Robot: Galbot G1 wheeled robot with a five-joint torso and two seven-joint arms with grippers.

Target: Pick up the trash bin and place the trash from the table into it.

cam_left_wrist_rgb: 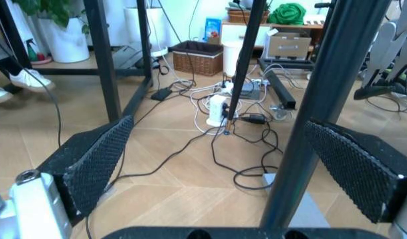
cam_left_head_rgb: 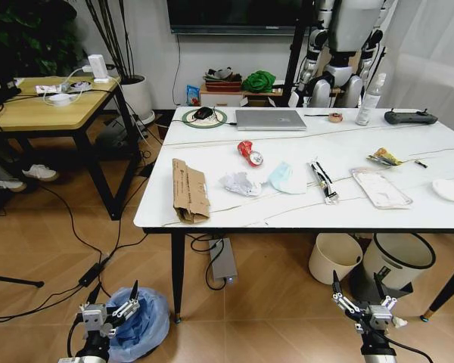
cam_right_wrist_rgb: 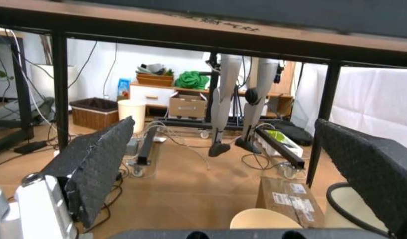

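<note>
The left pincer [cam_left_head_rgb: 115,311], jaws spread and empty, hangs low with the small trash bin in its crinkly blue plastic bag [cam_left_head_rgb: 142,324] just beside it, so closing may catch only loose bag, while the right pincer [cam_left_head_rgb: 365,308] waits open, the litter lying on the white marble-look table [cam_left_head_rgb: 303,208] above

We see the room evenly and brightly lit, with soft sheen on the white table [cam_left_head_rgb: 303,204] and faint shadows beneath it. In the wrist views the near finger pads [cam_left_wrist_rgb: 97,159] look slightly soft (the floor behind stays sharper), and straight table legs bow toward the edges.
</note>
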